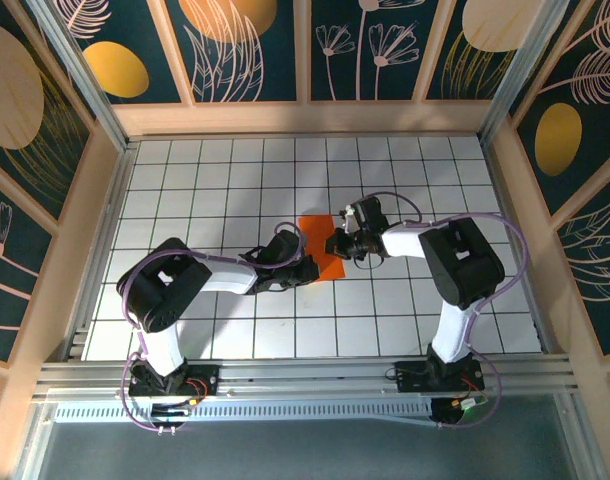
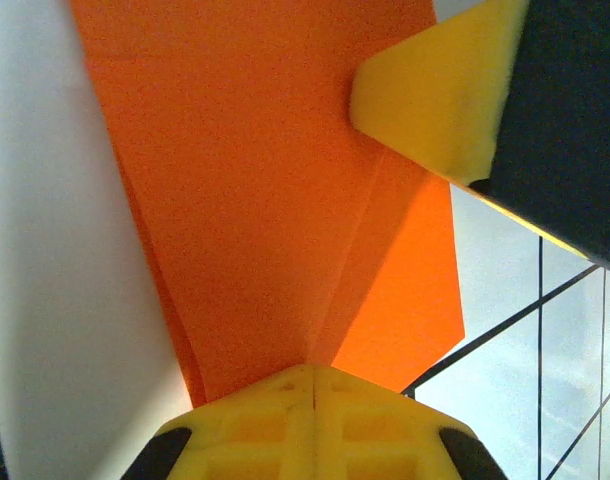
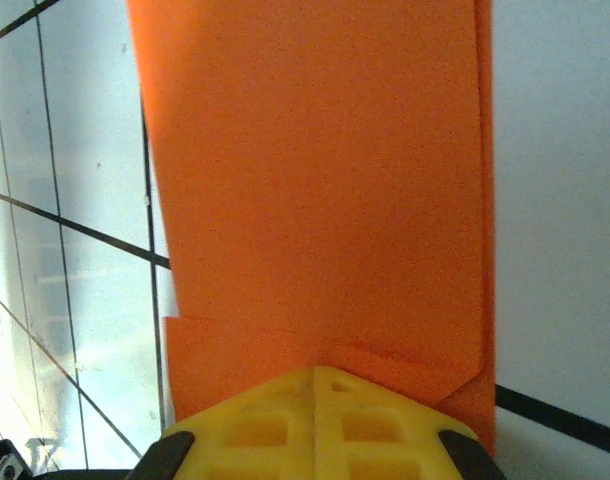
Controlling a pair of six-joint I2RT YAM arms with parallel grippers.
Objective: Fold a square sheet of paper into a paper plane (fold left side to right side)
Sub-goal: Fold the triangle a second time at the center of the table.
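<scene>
At the near edge of the white gridded table [image 1: 235, 180], where our arms are bolted, both reach inward and meet over the thin, bright orange square sheet of paper [image 1: 317, 236]. It lies flat near the table's middle as a creased, layered wedge. Our left gripper [image 2: 313, 374] has its yellow jaws pressed together with nothing between them, and its tip seems to rest on the wedge's narrow end, where a diagonal crease runs in. Our right gripper [image 3: 315, 374] is likewise closed and empty, its tip set at the sheet's right long edge beside a small folded corner. We judge the main risk to be dragging: a closed tip sliding on such thin paper could shift the layers, skew the crease or crumple an edge. The two tips also sit near enough to knock each other. From the wrists, the paper's long edges lie on bare tile. Beyond the paper, open tiles stretch to the pale wooden far wall [image 1: 305, 118], well apart, so we have room to sweep outward.
</scene>
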